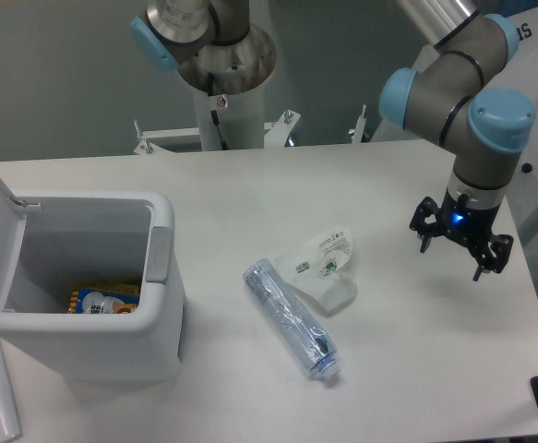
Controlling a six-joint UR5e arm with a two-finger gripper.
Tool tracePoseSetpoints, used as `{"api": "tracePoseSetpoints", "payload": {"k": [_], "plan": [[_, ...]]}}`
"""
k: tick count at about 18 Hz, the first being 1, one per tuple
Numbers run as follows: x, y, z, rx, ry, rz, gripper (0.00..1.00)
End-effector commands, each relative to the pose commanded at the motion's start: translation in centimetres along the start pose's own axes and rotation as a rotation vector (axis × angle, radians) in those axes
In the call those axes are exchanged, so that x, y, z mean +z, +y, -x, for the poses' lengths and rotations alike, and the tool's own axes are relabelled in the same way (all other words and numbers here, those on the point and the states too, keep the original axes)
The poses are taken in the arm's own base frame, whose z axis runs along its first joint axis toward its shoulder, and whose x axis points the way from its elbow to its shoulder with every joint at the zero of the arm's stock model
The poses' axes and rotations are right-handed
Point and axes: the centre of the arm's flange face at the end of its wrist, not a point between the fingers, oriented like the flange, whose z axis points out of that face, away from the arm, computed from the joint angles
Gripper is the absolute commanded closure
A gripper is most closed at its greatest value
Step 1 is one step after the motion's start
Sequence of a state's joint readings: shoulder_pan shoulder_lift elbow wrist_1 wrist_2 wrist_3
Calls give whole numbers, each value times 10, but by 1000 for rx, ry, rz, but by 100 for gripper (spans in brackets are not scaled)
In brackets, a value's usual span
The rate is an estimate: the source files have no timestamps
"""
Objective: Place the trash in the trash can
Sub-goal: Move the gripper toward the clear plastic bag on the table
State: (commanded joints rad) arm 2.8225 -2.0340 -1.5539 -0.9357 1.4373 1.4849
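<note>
Hovering over the right side of the table [250,194], my end effector [460,242] has its fingers spread apart and holds nothing. Bottle [292,318] and wrapper [326,263] lie touching at mid-table, well apart from me. At the left, the trash can [162,314] stands lid-up with colourful packaging [102,300] inside.

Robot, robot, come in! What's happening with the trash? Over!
Gripper open, empty, hovering right of table. Bottle and wrapper both on table, side by side. Trash can lid open. Nothing blocking. Over.
</note>
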Motion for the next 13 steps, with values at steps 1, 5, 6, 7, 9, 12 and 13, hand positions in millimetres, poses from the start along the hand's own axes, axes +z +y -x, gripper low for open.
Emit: {"api": "tracePoseSetpoints", "payload": {"k": [1,5,6,7,9,12,13], "plan": [[0,0,0,0,0,-2,0],[-1,-1,0,-1,-4,-10,0],[-1,0,0,-3,-2,-14,0],[-1,-1,-1,-3,-2,-15,0],[0,4,1,-18,5,-70,0],[3,12,-3,-53,25,-192,0],[9,13,-10,-59,42,-201,0]]}}
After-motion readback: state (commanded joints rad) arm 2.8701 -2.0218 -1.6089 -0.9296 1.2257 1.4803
